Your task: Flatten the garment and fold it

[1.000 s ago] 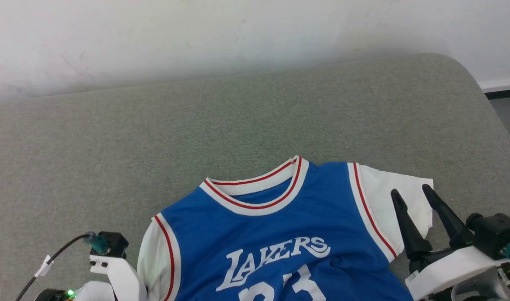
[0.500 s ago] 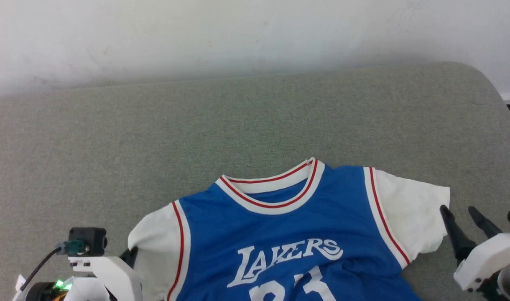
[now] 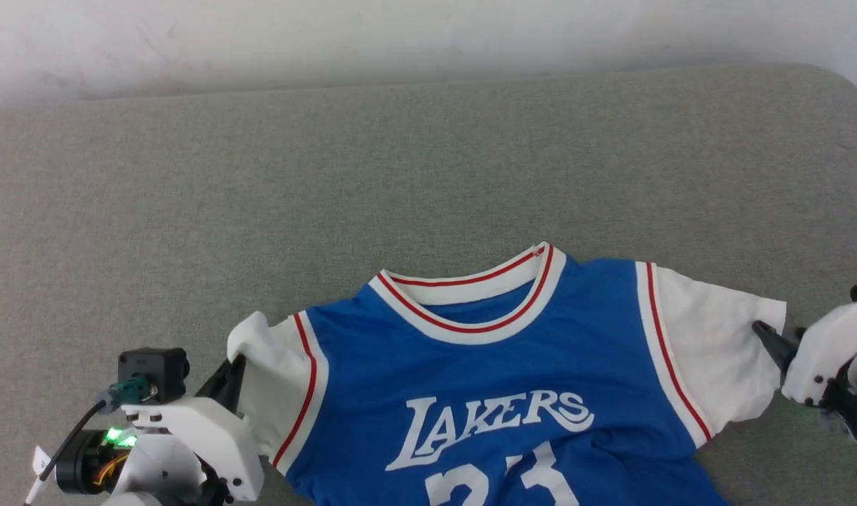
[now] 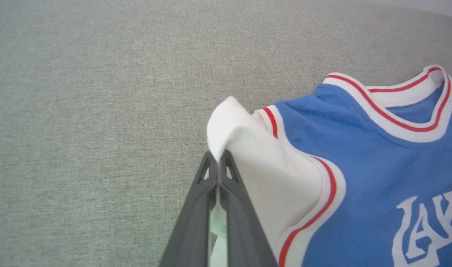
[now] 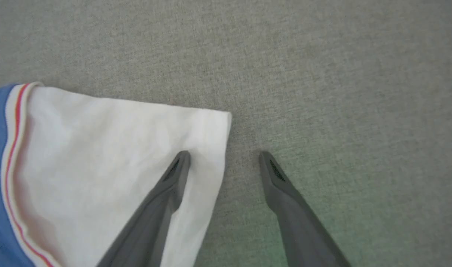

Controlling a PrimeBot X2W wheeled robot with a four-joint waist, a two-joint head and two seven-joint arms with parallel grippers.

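Observation:
The garment (image 3: pixel 513 365), a royal-blue jersey with white sleeves and a red-striped collar, lies front up on the grey cushion, and its lower part runs off the bottom of the head view. My left gripper (image 4: pixel 218 163) is shut on the edge of the white left sleeve (image 4: pixel 270 167), which is lifted into a small peak (image 3: pixel 249 334). My right gripper (image 5: pixel 224 155) is open at the outer edge of the right sleeve (image 5: pixel 111 148). One of its fingers (image 5: pixel 174 174) lies over the white cloth and the other over bare cushion.
The grey-green fabric surface (image 3: pixel 400 176) spreads wide beyond and to the left of the shirt. A white wall (image 3: pixel 400 28) backs it. The cushion's rounded corner (image 3: pixel 846 81) sits at the far right.
The head camera has shifted. My left gripper has taken hold of the left sleeve edge and raised it. My right gripper has come off the right sleeve, then back to straddle its outer edge.

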